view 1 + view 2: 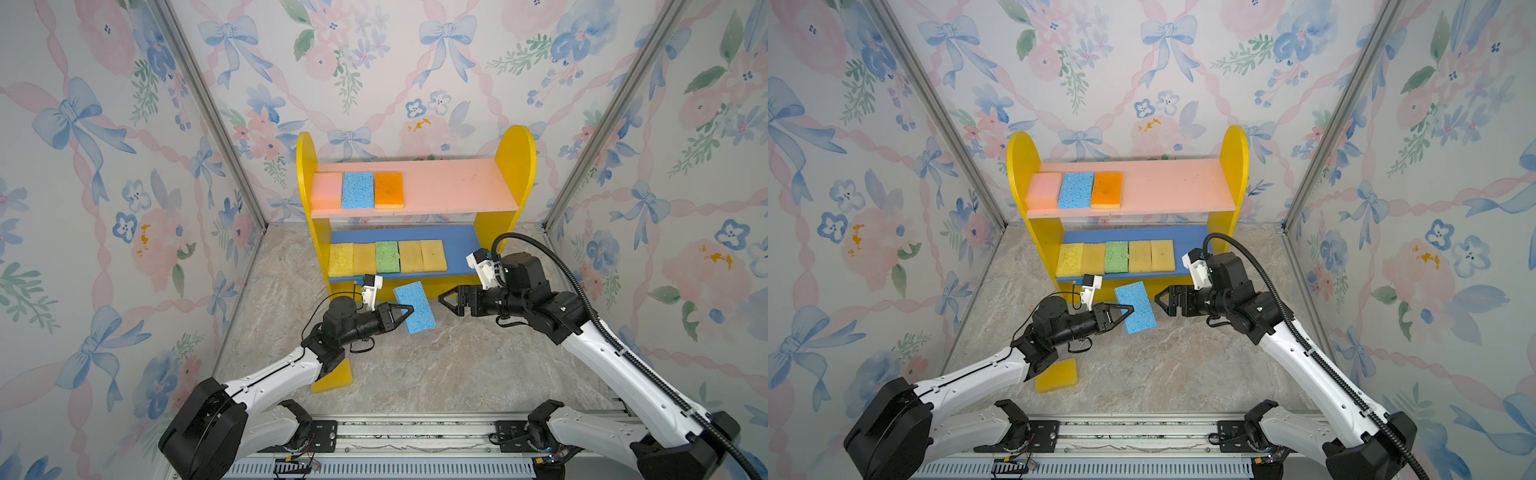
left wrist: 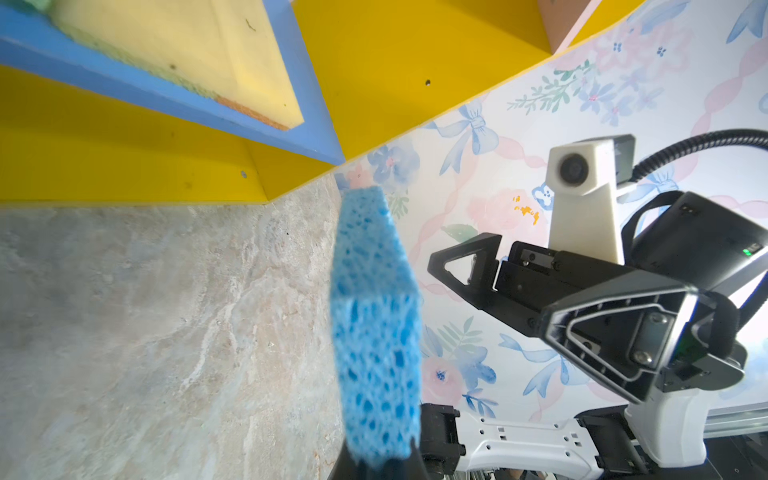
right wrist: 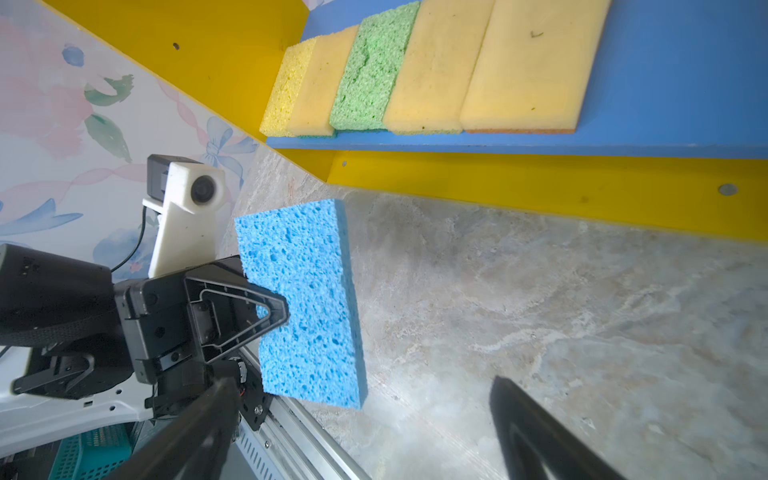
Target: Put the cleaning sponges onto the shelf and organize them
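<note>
A porous, bright-blue rectangular sponge was pinched at one long edge by the left pincer, with the right pincer spread just beside it.

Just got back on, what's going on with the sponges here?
The left gripper is shut on a blue sponge in front of the shelf. The right gripper is open beside it, holding nothing. Three sponges sit on the pink upper board, five on the blue lower board. One yellow sponge lies on the table.
</note>
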### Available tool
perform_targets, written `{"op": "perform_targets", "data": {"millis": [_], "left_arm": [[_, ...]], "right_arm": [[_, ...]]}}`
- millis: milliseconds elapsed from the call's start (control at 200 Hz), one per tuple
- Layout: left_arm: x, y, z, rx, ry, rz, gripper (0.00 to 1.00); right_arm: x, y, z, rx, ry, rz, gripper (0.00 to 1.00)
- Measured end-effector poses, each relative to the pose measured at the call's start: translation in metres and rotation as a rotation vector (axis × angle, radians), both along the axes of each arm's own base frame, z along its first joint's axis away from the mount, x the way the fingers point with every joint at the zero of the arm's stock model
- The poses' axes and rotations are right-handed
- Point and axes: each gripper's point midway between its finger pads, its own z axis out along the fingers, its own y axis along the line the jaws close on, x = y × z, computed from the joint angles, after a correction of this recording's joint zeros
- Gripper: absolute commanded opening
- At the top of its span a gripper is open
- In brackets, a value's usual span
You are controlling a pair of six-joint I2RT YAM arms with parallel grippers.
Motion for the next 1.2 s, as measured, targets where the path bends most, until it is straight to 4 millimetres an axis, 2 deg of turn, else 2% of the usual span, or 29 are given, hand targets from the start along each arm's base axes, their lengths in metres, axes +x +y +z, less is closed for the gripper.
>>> {"op": "perform_targets", "data": {"millis": [200, 420, 575, 695, 860, 1050, 1200], "left_arm": [[0.008, 0.016, 0.001, -0.033, 0.028, 0.056, 0.03], [0.016, 0.041, -0.019, -0.05, 0.107, 0.134, 0.03], [0.021, 0.055, -0.028, -0.061, 0.138, 0.168, 0.03], [0.023, 0.065, -0.036, -0.064, 0.16, 0.184, 0.04], [0.028, 0.08, -0.038, -0.079, 0.16, 0.201, 0.03], [0.034, 0.104, -0.042, -0.109, 0.168, 0.231, 0.02], [0.039, 0.123, -0.036, -0.132, 0.156, 0.244, 0.02]], "right_arm": [[0.014, -0.015, -0.002, 0.049, 0.008, -0.109, 0.97], [0.028, -0.028, -0.011, 0.123, 0.059, -0.225, 0.97], [0.033, -0.026, -0.018, 0.173, 0.098, -0.266, 0.97], [0.036, -0.022, -0.03, 0.204, 0.148, -0.29, 0.97], [0.034, -0.007, -0.044, 0.2, 0.204, -0.283, 0.97], [0.024, 0.025, -0.059, 0.158, 0.249, -0.222, 0.97], [0.02, 0.054, -0.061, 0.135, 0.254, -0.174, 0.97]]}}
